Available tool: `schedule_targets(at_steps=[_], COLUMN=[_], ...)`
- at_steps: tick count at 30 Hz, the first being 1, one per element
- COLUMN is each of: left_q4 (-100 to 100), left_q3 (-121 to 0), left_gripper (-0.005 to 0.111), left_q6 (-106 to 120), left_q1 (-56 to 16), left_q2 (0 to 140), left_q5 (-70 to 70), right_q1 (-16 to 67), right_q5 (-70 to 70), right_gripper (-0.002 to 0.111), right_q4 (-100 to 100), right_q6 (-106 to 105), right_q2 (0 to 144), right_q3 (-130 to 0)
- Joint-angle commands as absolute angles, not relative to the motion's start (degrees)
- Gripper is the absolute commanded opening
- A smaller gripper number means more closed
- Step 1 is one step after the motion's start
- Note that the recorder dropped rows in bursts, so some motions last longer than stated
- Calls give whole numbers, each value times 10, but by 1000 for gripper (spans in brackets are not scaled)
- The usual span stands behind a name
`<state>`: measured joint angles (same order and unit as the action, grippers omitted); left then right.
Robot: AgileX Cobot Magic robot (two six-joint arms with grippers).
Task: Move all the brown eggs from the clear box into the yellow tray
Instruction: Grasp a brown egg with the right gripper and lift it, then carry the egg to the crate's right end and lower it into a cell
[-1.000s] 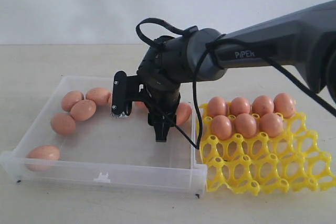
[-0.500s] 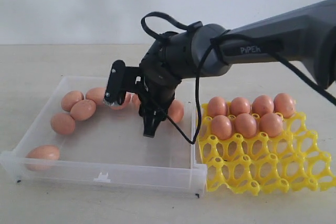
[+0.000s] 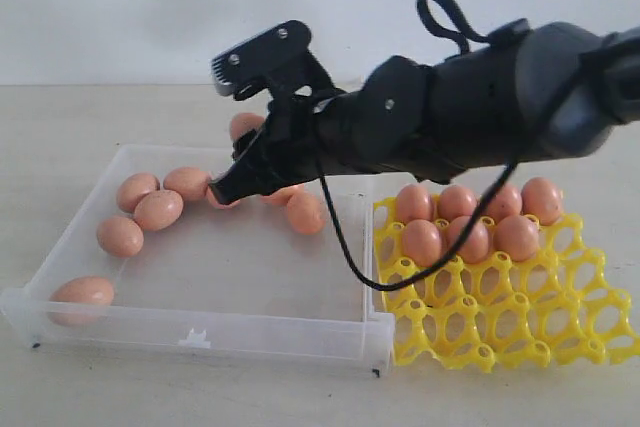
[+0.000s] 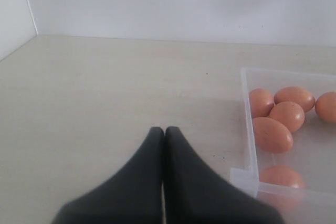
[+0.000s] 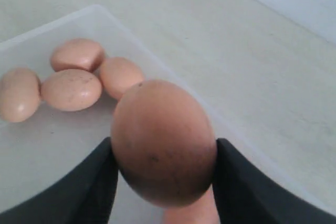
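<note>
My right gripper [image 3: 245, 119] is shut on one brown egg [image 3: 246, 125], held above the back of the clear box [image 3: 200, 323]. In the right wrist view this egg [image 5: 163, 140] fills the gap between the two black fingers [image 5: 100, 182]. Several brown eggs [image 3: 158, 209] lie in the box, most at its back left, one [image 3: 82, 292] at the front left corner and a few near the middle back. The yellow tray [image 3: 520, 322] stands right of the box with several eggs [image 3: 468, 239] in its back cups. My left gripper [image 4: 164, 129] is shut and empty over bare table, beside the box wall [image 4: 247, 124].
The right arm [image 3: 480, 117] reaches across above the tray's back rows and the box's right side. The tray's front cups [image 3: 470, 332] hold nothing. A pale wall rises behind the table. The left gripper does not show in the exterior view.
My right gripper was down in the box with its jaws apart. It has closed on an egg, risen and tilted back; the egg near the box's right side sits a little further left.
</note>
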<state>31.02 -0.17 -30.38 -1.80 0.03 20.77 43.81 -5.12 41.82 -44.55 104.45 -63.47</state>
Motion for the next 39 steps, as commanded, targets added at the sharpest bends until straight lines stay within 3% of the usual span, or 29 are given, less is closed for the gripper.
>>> schedule_targets(at_steps=[1, 7, 13, 16, 21, 25, 31, 35, 39], left_q4=[313, 313, 313, 313, 313, 313, 313, 313, 313], left_q3=[0, 0, 0, 0, 0, 0, 0, 0, 0], left_gripper=[-4, -4, -4, -4, -4, -4, -4, -4, -4], left_q6=[-304, -304, -304, -304, -304, -304, -304, -304, -304], left_q1=[-18, -18, -18, -18, -18, -18, -18, -18, -18], left_q2=[0, 0, 0, 0, 0, 0, 0, 0, 0], left_q5=[206, 206, 206, 206, 206, 206, 206, 206, 206], right_q1=[433, 433, 431, 405, 318, 268, 132, 5, -17], right_q5=[-155, -357, -533, -563, -632, -700, -700, -698, -458], right_gripper=[0, 0, 0, 0, 0, 0, 0, 0, 0], right_q4=[435, 432, 387, 248, -183, -196, -207, -386, -573], right_q6=[-447, -375, -78, 108, 405, 438, 443, 437, 470], right_q2=[996, 999, 1023, 1060, 1115, 1096, 962, 851, 812], right_q3=[-568, -540, -540, -543, -577, -533, -302, -193, -188])
